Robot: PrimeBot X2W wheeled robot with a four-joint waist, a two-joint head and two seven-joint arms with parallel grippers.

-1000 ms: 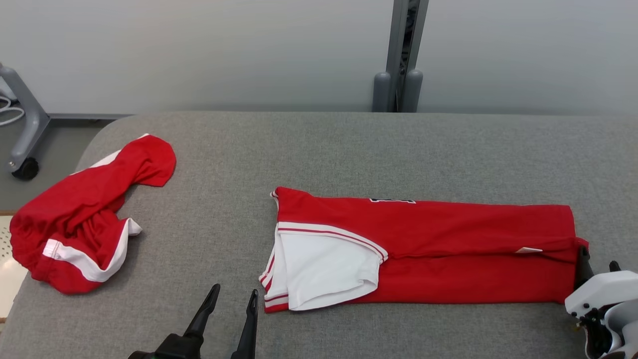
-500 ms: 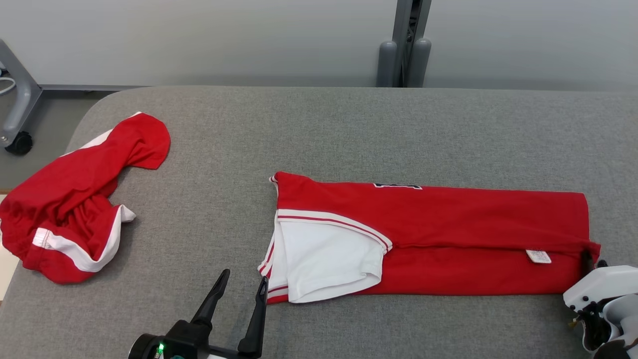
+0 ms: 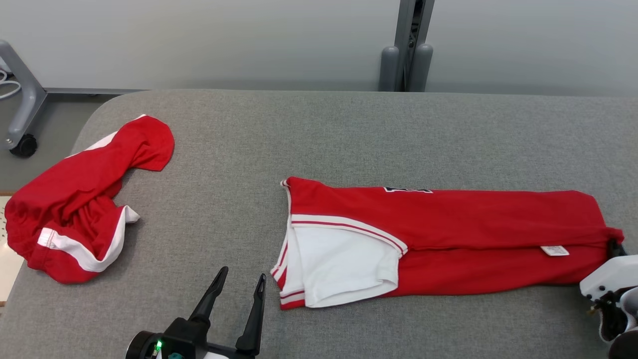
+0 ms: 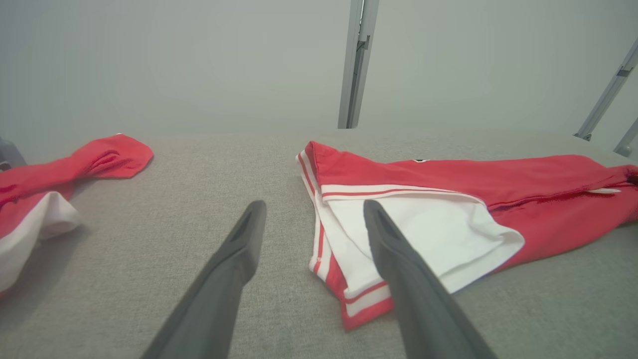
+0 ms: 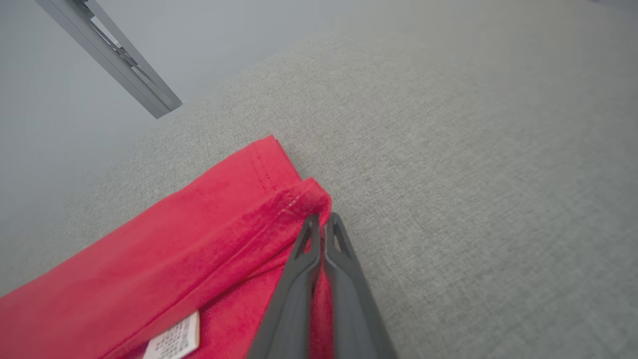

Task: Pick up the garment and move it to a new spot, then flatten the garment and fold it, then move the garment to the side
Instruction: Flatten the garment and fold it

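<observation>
At the bottom, left of centre, the left gripper point(image 3: 241, 272) is hovering over the grey table point(image 3: 349, 129), fingers spread apart and empty, just beside a white sleeve point(image 3: 344, 264). At the lower right edge, the right gripper point(image 5: 323, 219) is pinching a corner of the folded red shirt point(image 3: 473, 224) lying across the centre right. A crumpled red garment point(image 3: 75, 209) is lying well apart at the left edge. A grey post point(image 3: 406, 50) is standing beyond, at the top.

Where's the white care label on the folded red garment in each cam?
Head view: care label, far right on the folded red garment.
Left wrist view: thin white sliver near the right edge.
Right wrist view: label bottom left, beside the right gripper.
Shared landmark: grey post behind the table.
</observation>
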